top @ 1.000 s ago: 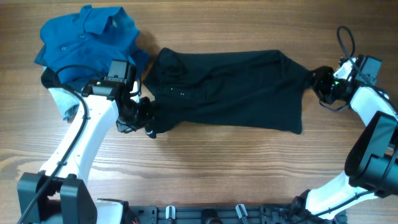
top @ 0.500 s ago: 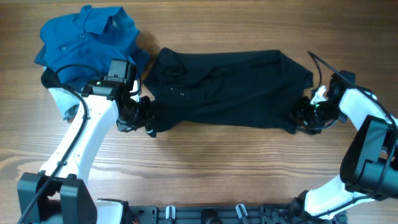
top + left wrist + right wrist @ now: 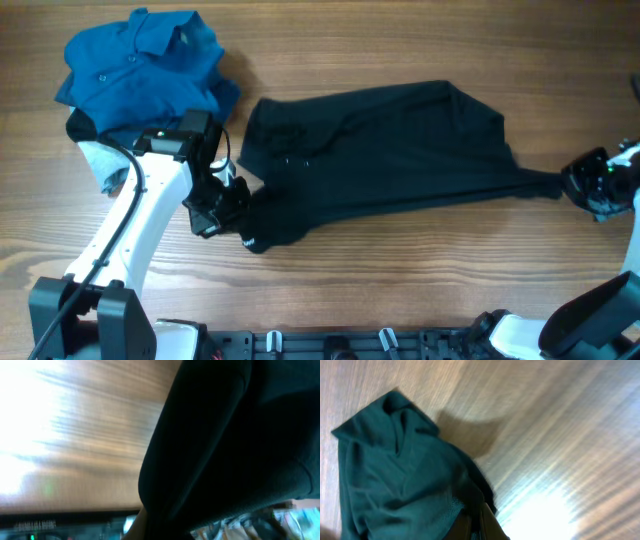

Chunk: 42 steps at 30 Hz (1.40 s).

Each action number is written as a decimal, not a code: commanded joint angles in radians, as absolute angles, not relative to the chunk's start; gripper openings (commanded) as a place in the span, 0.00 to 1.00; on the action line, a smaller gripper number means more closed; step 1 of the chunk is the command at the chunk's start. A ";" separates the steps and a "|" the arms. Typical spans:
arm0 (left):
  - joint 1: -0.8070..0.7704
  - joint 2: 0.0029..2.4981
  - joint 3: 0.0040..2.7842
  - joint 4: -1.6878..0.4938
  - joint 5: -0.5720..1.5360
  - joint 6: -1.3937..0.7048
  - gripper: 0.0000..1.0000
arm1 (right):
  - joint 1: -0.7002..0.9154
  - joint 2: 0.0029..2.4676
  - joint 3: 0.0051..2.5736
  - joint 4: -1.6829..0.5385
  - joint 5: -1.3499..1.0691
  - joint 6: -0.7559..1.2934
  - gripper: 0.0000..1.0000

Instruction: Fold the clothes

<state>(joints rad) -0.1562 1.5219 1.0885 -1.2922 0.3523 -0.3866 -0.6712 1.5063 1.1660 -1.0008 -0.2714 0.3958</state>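
A large black shirt (image 3: 380, 150) lies stretched across the middle of the wooden table. My left gripper (image 3: 235, 210) is shut on its lower left corner; in the left wrist view the black cloth (image 3: 230, 445) fills the right side. At the far right my right gripper (image 3: 585, 185) is shut on a corner of the shirt, pulled into a tight point. In the right wrist view dark cloth (image 3: 405, 480) bunches between the fingers (image 3: 487, 522). A folded blue polo (image 3: 140, 65) sits at the back left.
Under the blue polo lie a navy piece (image 3: 82, 125) and a pale grey piece (image 3: 105, 165), close behind my left arm. Bare wooden table (image 3: 400, 270) runs along the front. Black fixtures line the front edge (image 3: 330, 345).
My right gripper went down to the shirt's lower right corner, shut on it and pulled it out to the right. The left gripper shifted slightly toward the front with its corner.
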 commanded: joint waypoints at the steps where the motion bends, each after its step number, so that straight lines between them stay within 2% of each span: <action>1: -0.203 1.510 1.098 -1.380 0.374 -0.400 0.04 | -0.722 1.499 1.177 -1.042 -0.131 0.418 0.04; 5: -0.316 1.510 1.098 -1.399 0.352 -0.441 0.04 | -0.725 1.499 1.177 -1.079 -0.062 0.392 0.05; 7: -0.363 1.510 1.098 -1.396 0.287 -0.482 0.06 | -0.725 1.499 1.177 -1.068 -0.059 0.391 0.13; 8: -0.372 1.511 1.098 -1.396 0.269 -0.484 0.09 | -0.725 1.499 1.177 -1.058 -0.060 0.384 0.22; 10: -0.370 1.511 1.098 -1.398 0.263 -0.483 0.32 | -0.725 1.499 1.177 -1.036 -0.062 0.366 0.47; 11: -0.364 1.511 1.098 -1.400 0.260 -0.483 0.36 | -0.725 1.499 1.177 -1.029 -0.067 0.366 0.57; 12: -0.353 1.511 1.098 -1.402 0.252 -0.479 0.41 | -0.725 1.499 1.177 -1.016 -0.084 0.364 0.62; 17: -0.280 1.511 1.100 -1.389 0.234 -0.462 0.50 | -0.710 1.499 1.177 -0.908 -0.389 0.203 0.66; 21: -0.225 1.511 1.100 -1.214 0.231 -0.445 0.57 | -0.602 1.506 1.177 -0.838 -0.473 0.163 0.64; 24: -0.216 1.511 1.100 -1.000 0.234 -0.422 0.58 | -0.455 1.551 1.177 -0.778 -0.443 0.178 0.65; 26: -0.216 1.511 1.100 -0.895 0.238 -0.422 0.57 | -0.364 1.618 1.177 -0.717 -0.368 0.288 0.63; 29: -0.216 1.511 1.100 -0.790 0.238 -0.423 0.61 | -0.277 1.747 1.177 -0.558 -0.374 0.360 0.63; 34: -0.217 1.511 1.100 -0.777 0.261 -0.423 0.64 | -0.233 1.920 1.177 -0.289 -0.369 0.331 0.66; 36: -0.217 1.511 1.100 -0.781 0.287 -0.423 0.64 | -0.214 1.981 1.177 -0.223 -0.308 0.254 0.65; 42: -0.217 1.511 1.100 -0.773 0.307 -0.423 0.65 | -0.137 2.026 1.177 -0.205 -0.097 0.084 0.64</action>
